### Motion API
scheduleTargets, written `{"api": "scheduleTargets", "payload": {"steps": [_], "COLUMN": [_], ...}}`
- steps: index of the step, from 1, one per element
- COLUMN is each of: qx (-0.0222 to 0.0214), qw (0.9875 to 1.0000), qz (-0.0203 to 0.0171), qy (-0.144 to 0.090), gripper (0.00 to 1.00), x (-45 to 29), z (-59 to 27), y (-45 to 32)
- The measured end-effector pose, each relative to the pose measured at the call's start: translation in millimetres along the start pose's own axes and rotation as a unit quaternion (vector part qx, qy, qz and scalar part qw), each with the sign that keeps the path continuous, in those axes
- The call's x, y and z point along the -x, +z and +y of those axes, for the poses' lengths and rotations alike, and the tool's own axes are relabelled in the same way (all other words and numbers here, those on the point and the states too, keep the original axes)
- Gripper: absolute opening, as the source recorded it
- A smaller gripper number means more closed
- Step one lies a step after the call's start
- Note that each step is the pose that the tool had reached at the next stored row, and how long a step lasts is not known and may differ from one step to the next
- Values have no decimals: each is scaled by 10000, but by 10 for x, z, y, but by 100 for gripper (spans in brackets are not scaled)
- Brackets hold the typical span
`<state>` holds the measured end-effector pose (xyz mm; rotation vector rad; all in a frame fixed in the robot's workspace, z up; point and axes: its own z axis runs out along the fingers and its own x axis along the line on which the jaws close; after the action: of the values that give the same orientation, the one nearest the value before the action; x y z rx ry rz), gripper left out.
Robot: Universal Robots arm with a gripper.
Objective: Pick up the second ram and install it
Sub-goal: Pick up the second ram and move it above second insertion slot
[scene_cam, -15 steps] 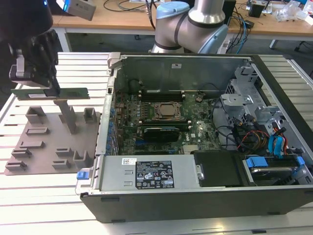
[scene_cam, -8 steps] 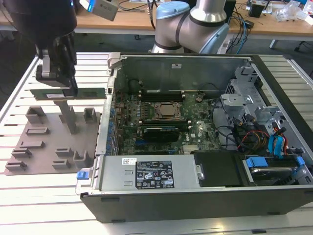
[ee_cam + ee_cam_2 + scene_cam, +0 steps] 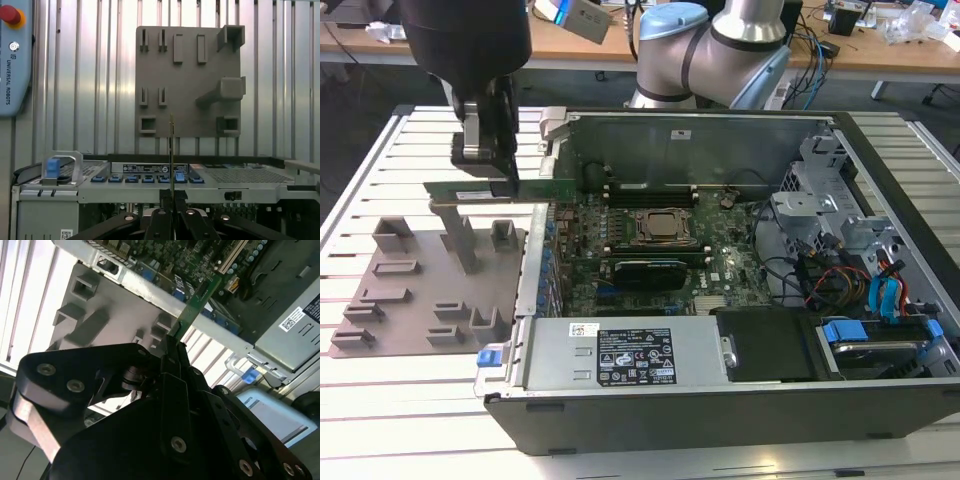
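dark lettering runs down the teach pendant; the power supply wears a black label, its print too fine to read.

The computer case lies open on the worktop, toward the exterior view's right. The fixture plate lies flat on the worktop just beside the case, on the exterior view's left. Over the plate's tall post the gripper holds the second ram level, one end reaching toward the case's wall; whether it touches the post cannot be told. Inside the case, the CPU socket sits mid-board, the power supply runs along the near wall, and the drive bay fills the end on the exterior view's right. The arm's base stands behind the case.
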<state>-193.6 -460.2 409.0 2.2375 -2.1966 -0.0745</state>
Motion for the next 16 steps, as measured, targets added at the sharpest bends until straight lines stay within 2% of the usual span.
{"api": "scheduleTargets", "payload": {"steps": [4,11,16], "qx": [2,3,21], "qw": [10000,10000,10000], "qz": [0,0,0], "qy": [0,0,1], "gripper": [13,13,13], "x": [-3,-6,-7], "z": [-165,-360,-539], "y": [-6,-14,-18]}}
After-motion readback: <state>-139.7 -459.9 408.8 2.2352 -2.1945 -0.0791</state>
